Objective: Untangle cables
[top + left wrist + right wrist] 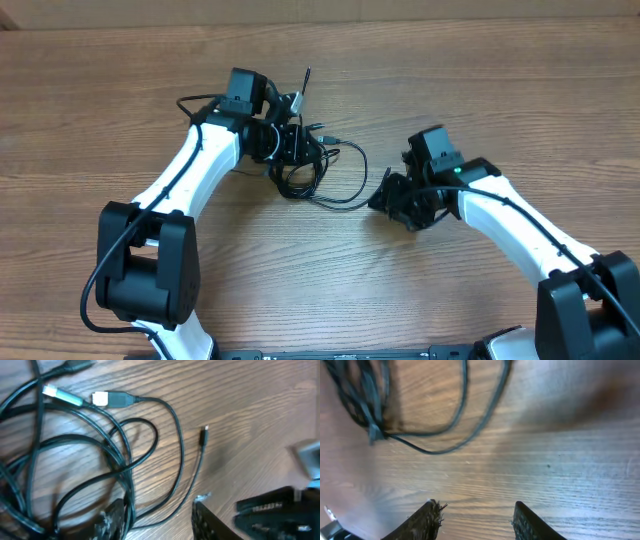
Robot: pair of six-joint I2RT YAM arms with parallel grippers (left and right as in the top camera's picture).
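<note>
**Item 1.** Right fingers (384, 197): black, partly open, empty, with bare brown wooden counter (560, 460) between them.
**Item 2.** Long slack loop of thin black cable (432, 452): ahead of those fingers, not touching them.
**Item 3.** Left fingers (292, 150): partly open, no grip visible, strands lying below the fingertips.
**Item 4.** Tangled bunch of thin black cables (122, 462): just ahead of the left fingers, with silver-tipped plugs (102, 398) beyond.
**Hazard.** Closing on several strands at once would likely tighten the crossings or drag the whole bunch.

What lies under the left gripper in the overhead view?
The cables lie bunched beneath the left gripper, loops spilling out onto the table. Strands directly below it are covered from overhead, so how they cross there cannot be seen.
</note>
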